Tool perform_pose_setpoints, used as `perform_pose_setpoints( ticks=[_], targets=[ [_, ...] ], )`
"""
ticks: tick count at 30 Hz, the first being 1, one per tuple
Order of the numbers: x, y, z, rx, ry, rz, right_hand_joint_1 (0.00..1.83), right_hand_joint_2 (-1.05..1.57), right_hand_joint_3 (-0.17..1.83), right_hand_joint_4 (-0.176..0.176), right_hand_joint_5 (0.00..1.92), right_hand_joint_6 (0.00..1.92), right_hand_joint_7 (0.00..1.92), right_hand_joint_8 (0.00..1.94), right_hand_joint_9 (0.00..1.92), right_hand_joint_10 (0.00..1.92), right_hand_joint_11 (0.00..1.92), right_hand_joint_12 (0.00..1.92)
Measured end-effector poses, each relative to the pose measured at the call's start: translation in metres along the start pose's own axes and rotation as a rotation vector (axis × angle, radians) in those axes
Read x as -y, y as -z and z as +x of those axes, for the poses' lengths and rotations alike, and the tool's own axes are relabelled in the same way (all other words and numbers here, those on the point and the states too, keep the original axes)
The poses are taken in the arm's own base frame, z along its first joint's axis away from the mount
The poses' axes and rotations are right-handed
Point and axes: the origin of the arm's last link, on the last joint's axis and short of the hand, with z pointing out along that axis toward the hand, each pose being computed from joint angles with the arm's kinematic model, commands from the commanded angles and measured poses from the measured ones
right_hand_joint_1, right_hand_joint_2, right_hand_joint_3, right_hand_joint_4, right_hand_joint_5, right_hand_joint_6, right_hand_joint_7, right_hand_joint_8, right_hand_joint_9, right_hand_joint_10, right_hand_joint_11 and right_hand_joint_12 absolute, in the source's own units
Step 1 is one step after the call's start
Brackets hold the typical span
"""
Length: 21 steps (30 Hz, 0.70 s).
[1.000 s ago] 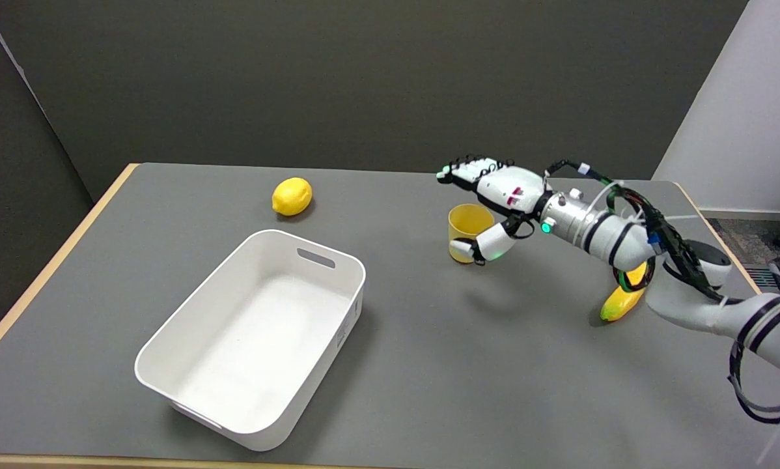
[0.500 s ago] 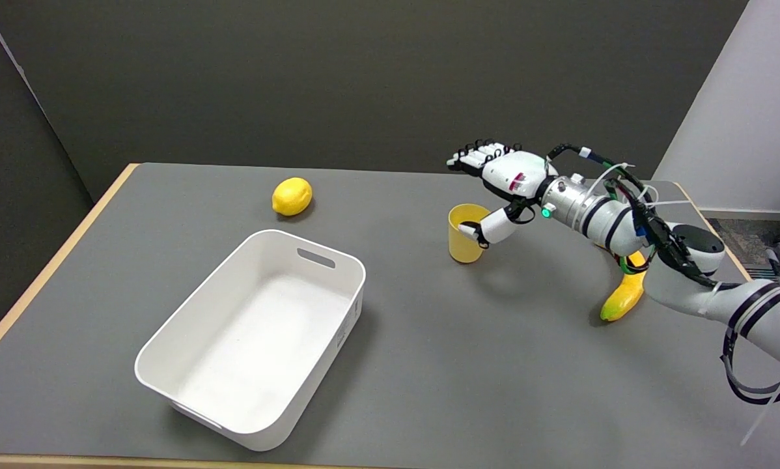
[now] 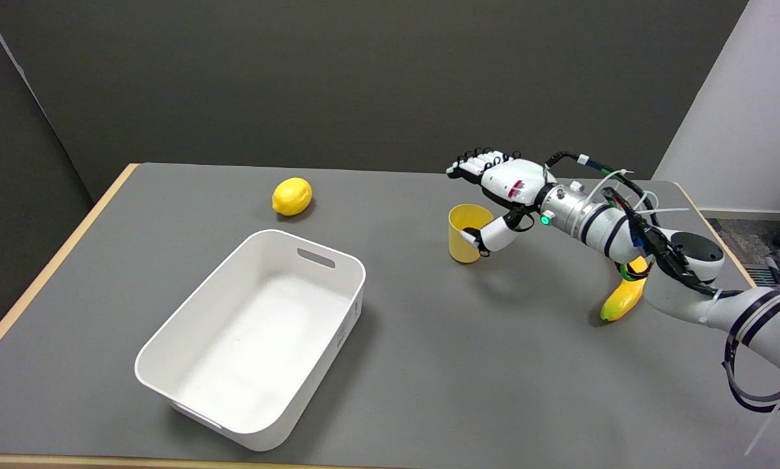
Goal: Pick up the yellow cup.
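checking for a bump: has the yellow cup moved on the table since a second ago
No. The yellow cup stands at the same spot relative to the white bin and lemon.

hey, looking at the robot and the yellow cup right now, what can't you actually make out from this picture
All in the head view:
- Whether the right hand presses the yellow cup: its thumb lies at the near wall, fingers spread above the far rim; contact too small to judge.
- The cup's right side: covered by the thumb.
- The banana: its upper half is behind the right arm.
- The arm's base: cut off by the right edge.
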Motion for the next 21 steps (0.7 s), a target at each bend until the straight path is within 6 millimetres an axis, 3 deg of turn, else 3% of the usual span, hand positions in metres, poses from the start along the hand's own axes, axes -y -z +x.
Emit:
perform_pose_setpoints(
  ticks=[6,9,19,21],
  targets=[
    [0.002,0.0,-0.005,0.013,-0.011,0.004,0.57,0.59,0.85,-0.083,0.15,0.36,0.15,0.29,0.0,0.64,0.0,0.99],
    [0.004,-0.001,-0.008,0.022,-0.018,0.005,0.54,0.55,0.94,-0.084,0.12,0.44,0.11,0.38,0.01,0.62,0.0,1.0],
    [0.006,-0.008,-0.022,0.054,-0.049,0.006,0.54,0.55,0.94,-0.084,0.12,0.44,0.11,0.38,0.01,0.63,0.0,1.0],
    [0.005,-0.009,-0.025,0.061,-0.055,0.005,0.56,0.59,0.85,-0.083,0.15,0.36,0.15,0.3,0.0,0.65,0.0,1.01]
  ],
)
